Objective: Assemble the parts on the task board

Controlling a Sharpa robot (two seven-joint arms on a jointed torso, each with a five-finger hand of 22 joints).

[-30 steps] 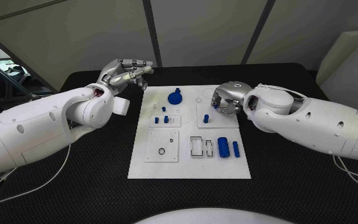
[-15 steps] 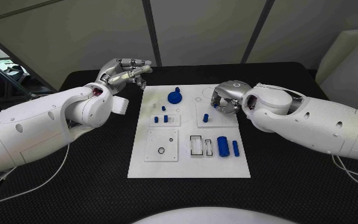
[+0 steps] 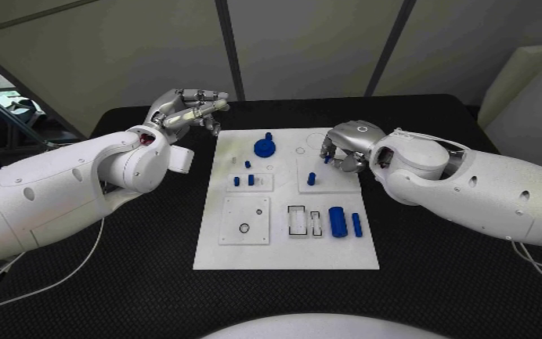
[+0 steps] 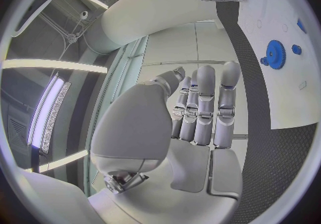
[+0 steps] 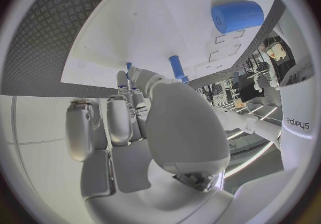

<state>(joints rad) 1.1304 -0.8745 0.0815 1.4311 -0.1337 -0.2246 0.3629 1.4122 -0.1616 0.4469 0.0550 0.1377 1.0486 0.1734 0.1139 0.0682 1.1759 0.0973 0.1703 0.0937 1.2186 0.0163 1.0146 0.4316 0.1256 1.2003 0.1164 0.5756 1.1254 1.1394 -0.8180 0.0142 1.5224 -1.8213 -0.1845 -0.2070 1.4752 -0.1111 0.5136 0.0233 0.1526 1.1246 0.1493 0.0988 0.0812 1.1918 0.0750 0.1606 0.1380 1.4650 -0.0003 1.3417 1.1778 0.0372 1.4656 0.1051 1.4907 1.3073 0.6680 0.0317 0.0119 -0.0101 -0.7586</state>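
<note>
The white task board (image 3: 288, 239) lies mid-table. On it are a blue gear (image 3: 265, 147), short blue pegs (image 3: 311, 178) and two blue cylinders (image 3: 337, 217) near the right edge. My right hand (image 3: 342, 148) hovers over the board's far right part and pinches a small blue pin (image 3: 327, 159) between thumb and finger. The right wrist view shows that thin pin (image 5: 128, 67) at the fingertips, beside a standing peg (image 5: 176, 66) and the large cylinder (image 5: 237, 16). My left hand (image 3: 188, 110) hangs off the board's far left corner, fingers curled together and holding nothing. The gear (image 4: 275, 53) also shows in the left wrist view.
One square plate (image 3: 245, 220) with holes and rectangular slots (image 3: 297, 221) sit on the board's near half. Black table (image 3: 135, 276) surrounds the board. Grey wall panels stand behind the table's far edge.
My right forearm has shifted slightly while its hand stays over the board's far right part with the pin. The left hand has not moved.
</note>
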